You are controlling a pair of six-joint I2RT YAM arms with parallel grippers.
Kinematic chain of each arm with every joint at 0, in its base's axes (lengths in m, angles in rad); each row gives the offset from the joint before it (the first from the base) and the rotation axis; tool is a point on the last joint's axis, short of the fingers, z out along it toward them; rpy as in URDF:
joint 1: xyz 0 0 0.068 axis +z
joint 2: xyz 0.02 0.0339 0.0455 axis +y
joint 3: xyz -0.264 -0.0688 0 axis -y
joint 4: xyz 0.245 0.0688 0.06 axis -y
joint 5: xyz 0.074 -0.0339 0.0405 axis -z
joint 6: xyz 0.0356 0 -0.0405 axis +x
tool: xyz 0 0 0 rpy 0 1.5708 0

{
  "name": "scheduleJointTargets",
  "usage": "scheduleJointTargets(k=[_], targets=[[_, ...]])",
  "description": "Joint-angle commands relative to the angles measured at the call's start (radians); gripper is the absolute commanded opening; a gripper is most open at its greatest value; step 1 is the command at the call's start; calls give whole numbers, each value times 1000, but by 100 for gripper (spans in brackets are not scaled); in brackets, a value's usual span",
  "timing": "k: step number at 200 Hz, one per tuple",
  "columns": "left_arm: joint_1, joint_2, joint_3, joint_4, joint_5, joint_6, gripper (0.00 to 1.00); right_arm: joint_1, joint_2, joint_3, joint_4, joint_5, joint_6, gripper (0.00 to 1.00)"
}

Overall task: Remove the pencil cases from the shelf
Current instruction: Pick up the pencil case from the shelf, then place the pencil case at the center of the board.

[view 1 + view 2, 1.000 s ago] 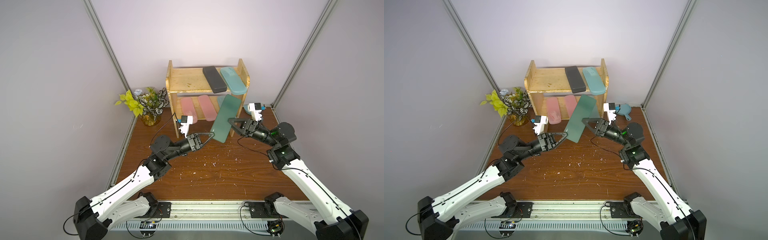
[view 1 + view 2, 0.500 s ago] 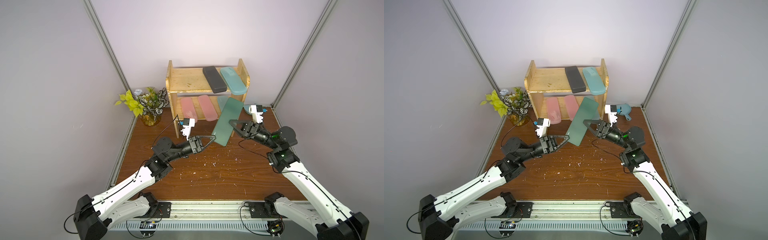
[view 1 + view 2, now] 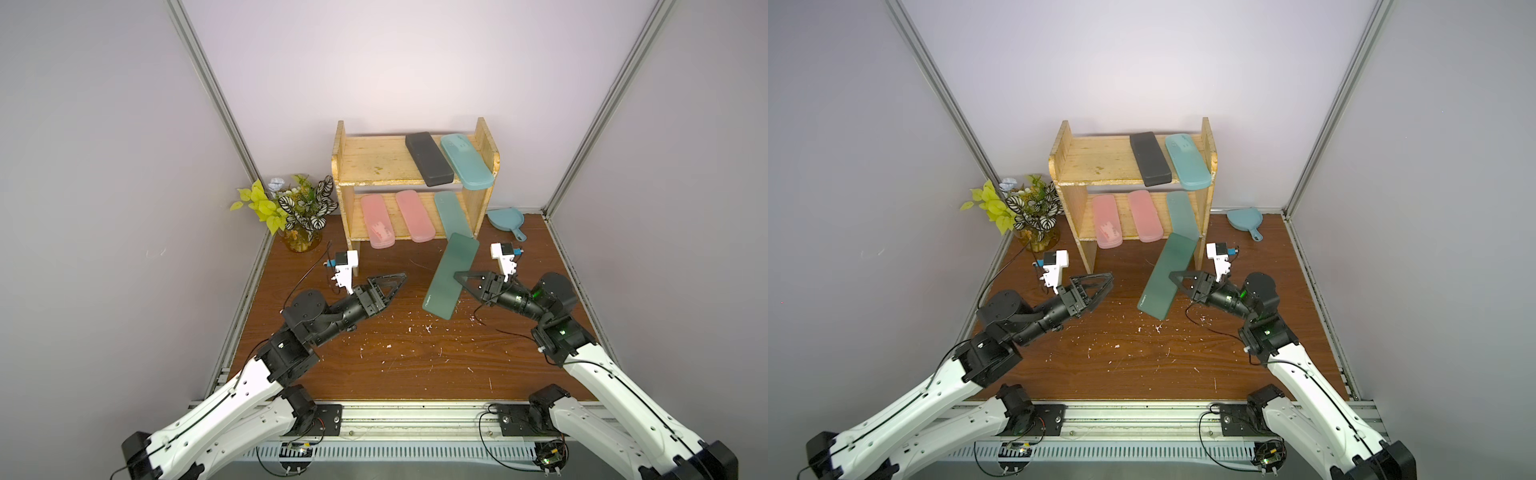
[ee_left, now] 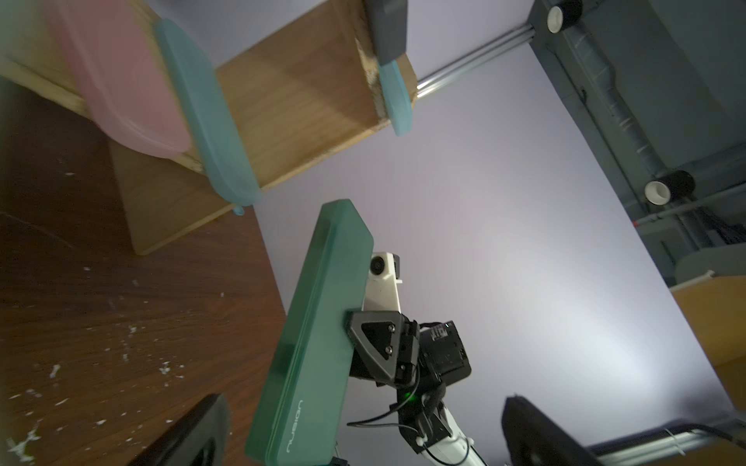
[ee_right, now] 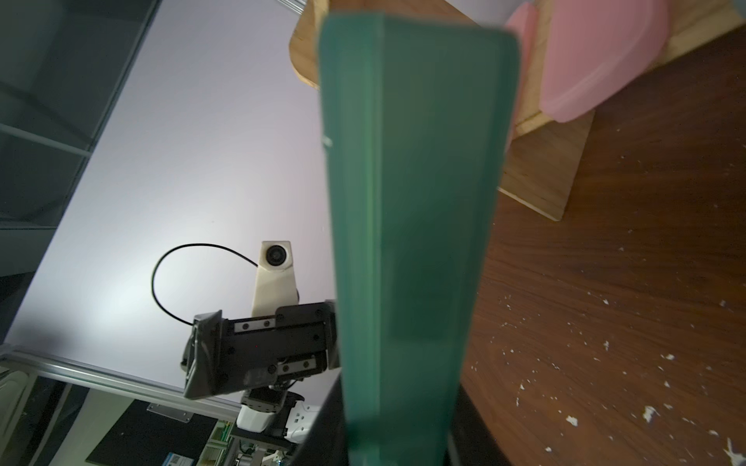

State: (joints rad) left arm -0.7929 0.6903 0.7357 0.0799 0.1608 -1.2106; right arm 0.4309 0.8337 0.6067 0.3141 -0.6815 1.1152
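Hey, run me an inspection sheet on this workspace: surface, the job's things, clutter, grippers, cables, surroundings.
Surface: brown wooden table, strewn with white flecks.
Job's things: shelf holds five: black case and teal case on the top tier; two pink cases and a second teal case on the lower. The dark green case is off the shelf, tilted, in front of it.
Clutter: potted plant left of the shelf; blue dustpan right of it.
Grippers: right gripper shut on the dark green case; left gripper open, apart from it.
Cables: black cable loops from the left wrist camera.
Surroundings: pale walls, aluminium posts; ceiling pipes, lamps and furniture beyond.
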Motion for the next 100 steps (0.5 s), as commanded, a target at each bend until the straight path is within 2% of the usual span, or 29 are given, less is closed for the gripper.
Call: scheduleJointTargets(k=[1,47,100], targets=[[-5,-53,43,-301,-197,34,100,30,-37,-44,-30,50,-96,28],[-6,-83,122,-542,-373,83,99,140,-24,-166,16,170,-115,28],[-5,-111,109,-580,-502,76,100,298,146,-194,170,292,-108,28]])
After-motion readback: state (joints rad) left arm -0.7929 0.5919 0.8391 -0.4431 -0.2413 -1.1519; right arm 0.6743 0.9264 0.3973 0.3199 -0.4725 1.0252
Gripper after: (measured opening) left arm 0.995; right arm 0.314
